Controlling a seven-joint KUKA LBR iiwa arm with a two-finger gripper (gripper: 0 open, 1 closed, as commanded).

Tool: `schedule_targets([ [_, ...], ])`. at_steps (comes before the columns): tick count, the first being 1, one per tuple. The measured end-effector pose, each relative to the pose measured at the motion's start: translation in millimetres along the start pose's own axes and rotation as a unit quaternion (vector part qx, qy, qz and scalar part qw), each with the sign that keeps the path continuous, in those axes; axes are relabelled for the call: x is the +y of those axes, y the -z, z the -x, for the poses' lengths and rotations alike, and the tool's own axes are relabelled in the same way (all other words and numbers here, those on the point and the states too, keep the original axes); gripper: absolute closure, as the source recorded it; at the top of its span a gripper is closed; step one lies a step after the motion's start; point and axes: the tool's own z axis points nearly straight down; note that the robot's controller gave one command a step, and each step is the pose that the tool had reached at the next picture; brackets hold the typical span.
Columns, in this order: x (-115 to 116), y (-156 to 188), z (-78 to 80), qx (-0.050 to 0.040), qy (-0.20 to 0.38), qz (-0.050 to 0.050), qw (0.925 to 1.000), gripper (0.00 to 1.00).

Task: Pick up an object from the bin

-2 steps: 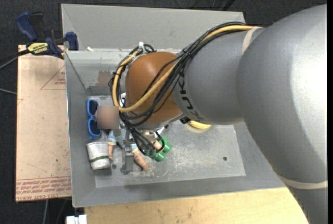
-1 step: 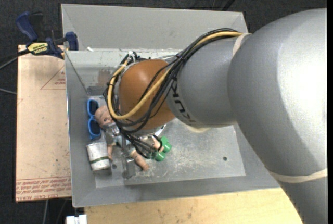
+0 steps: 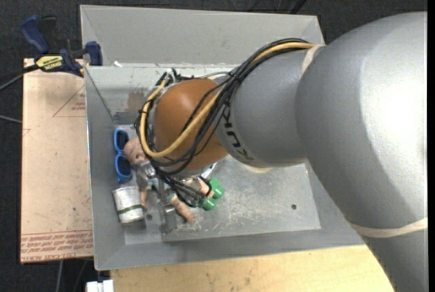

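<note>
Several small things are crowded in the near left corner of the bin (image 3: 272, 209), and the claw (image 3: 162, 208) is set low among them, presumably so one can be taken. A silver cylinder (image 3: 127, 205) lies just beside it, and a green piece (image 3: 212, 194) is near. Whether the claw is released or clenched cannot be told, as it is masked by the orange wrist cover (image 3: 187, 121).

Dark lettering on the grey arm (image 3: 272, 114), just up and right of the claw (image 3: 163, 209): "KU" reads clearly, and the rest slips behind the cables (image 3: 204, 107).
</note>
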Motion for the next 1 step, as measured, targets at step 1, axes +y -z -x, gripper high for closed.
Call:
schedule_targets([
  [1, 22.0, -15.5, -10.4, -0.0006, 0.023, 0.0, 0.9997, 0.0],
])
